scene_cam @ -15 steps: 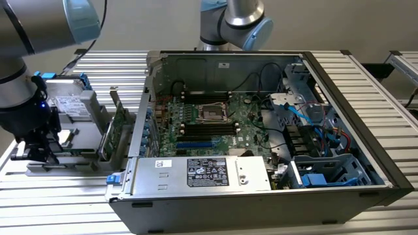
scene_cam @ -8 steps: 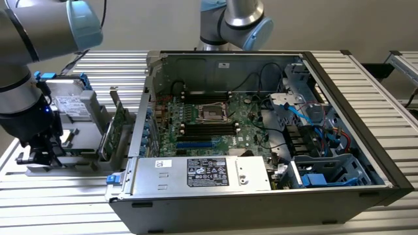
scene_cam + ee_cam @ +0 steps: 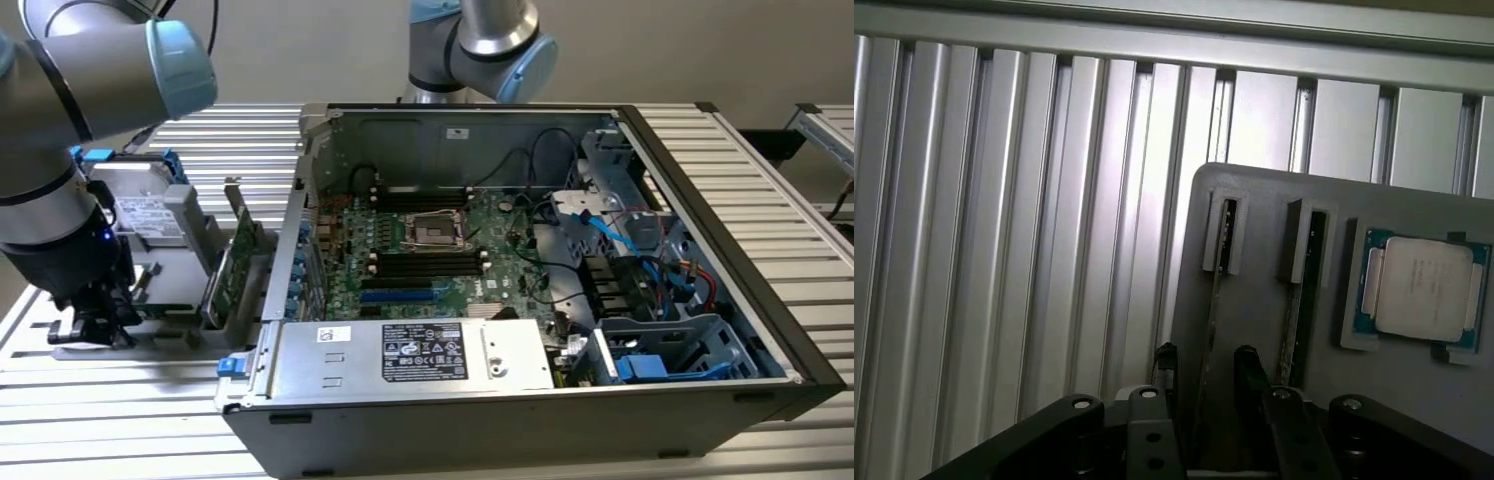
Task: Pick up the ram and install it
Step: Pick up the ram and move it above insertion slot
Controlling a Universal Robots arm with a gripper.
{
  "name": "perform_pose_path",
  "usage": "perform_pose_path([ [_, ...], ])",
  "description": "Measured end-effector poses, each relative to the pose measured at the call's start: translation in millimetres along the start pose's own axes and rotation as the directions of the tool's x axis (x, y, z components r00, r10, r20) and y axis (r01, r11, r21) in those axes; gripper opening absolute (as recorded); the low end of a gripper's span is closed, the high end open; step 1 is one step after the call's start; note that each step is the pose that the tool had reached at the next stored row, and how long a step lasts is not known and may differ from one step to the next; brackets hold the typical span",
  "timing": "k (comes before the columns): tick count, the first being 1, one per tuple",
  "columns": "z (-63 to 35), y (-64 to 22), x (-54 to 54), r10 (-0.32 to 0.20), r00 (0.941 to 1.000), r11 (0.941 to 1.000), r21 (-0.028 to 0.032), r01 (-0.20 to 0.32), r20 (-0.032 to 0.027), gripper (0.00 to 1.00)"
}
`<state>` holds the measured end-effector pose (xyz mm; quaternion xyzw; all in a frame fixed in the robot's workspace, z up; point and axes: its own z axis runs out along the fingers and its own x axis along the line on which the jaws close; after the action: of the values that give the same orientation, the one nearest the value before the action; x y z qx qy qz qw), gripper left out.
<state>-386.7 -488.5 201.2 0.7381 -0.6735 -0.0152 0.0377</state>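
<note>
— now, where is the ram (image 3: 1217, 290)?
— on edge in the grey holder (image 3: 1259, 300), on the worktop (image 3: 1004, 250).
— pincer (image 3: 1205, 372)?
— open, one finger each side of the ram.

We show the arm (image 3: 54, 120) as smooth silver-grey cylindrical segments joined by rounded housings, each closed by pale blue end caps (image 3: 180, 65); a small blue light (image 3: 107, 235) glows on the black wrist section (image 3: 60, 265). We mark the gripper (image 3: 1204, 365) in matte black, its angular linkage bars (image 3: 1034, 435) fastened with round silver screws (image 3: 1082, 404) and ending in two narrow dark fingers (image 3: 1166, 360)
</note>
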Motion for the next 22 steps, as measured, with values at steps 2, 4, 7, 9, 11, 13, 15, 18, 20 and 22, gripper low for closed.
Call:
perform_pose_path([
  [2, 3.5, -2.1, 0.0, 0.000, 1.0000, 1.0000, 0.0001, 0.000, 0.0001, 0.36],
  [4, 6.5, -3.2, 0.0, 0.000, 1.0000, 1.0000, 0.0002, 0.000, 0.0002, 0.36],
  [7, 6.6, -3.3, 0.0, 0.000, 1.0000, 1.0000, -0.0001, 0.000, 0.0000, 0.36],
  [9, 6.8, -4.0, 0.1, -0.001, 1.0000, 1.0000, 0.0002, 0.001, 0.0001, 0.36],
  [11, 7.2, -5.2, 0.1, -0.001, 1.0000, 1.0000, 0.0002, 0.001, 0.0001, 0.36],
  [13, 7.2, -5.2, 0.1, 0.000, 1.0000, 1.0000, 0.0002, 0.000, 0.0001, 0.36],
  [15, 7.2, -5.2, 0.1, 0.000, 1.0000, 1.0000, 0.0001, 0.000, 0.0000, 0.36],
  [18, 7.2, -5.3, 0.1, 0.000, 1.0000, 1.0000, 0.0001, 0.000, 0.0001, 0.36],
  [20, 7.2, -5.3, 0.1, 0.000, 1.0000, 1.0000, 0.0001, 0.000, 0.0001, 0.36],
  [22, 7.2, -5.3, 0.1, 0.000, 1.0000, 1.0000, 0.0001, 0.000, 0.0001, 0.36],
])
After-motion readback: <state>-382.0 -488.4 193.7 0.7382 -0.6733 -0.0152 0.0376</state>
